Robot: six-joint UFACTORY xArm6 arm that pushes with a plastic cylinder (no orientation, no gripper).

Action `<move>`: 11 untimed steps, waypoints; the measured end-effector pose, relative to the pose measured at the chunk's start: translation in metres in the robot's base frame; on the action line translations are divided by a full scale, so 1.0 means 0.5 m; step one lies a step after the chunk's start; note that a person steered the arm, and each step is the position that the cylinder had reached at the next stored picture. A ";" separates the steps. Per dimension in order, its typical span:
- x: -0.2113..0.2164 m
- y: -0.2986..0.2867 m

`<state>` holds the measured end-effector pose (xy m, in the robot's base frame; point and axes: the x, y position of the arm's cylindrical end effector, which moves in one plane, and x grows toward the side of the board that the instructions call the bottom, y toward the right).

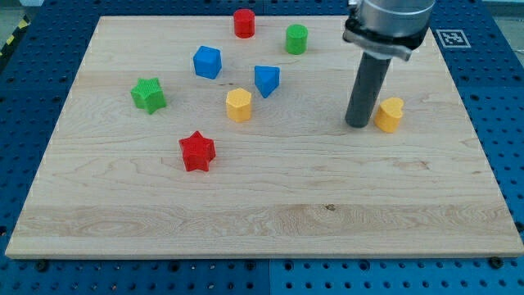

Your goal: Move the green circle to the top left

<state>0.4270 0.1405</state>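
The green circle (296,38) stands near the view's top, right of centre, next to a red circle (244,23). My tip (358,124) rests on the board at the view's right, well below and to the right of the green circle. It stands just left of a yellow heart-shaped block (390,114), close to it or touching. The board's top left corner is far from both.
A blue cube (207,62), a blue triangle-like block (266,80) and a yellow hexagon (238,105) sit mid-board. A green star (148,94) is at the left, a red star (196,151) below it. The wooden board (262,221) lies on a blue pegboard.
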 end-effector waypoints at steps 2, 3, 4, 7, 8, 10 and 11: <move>-0.229 0.058; -0.261 0.056; -0.270 -0.032; -0.400 -0.153; -0.391 -0.169; -0.309 -0.169; -0.294 -0.169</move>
<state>0.2800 0.0561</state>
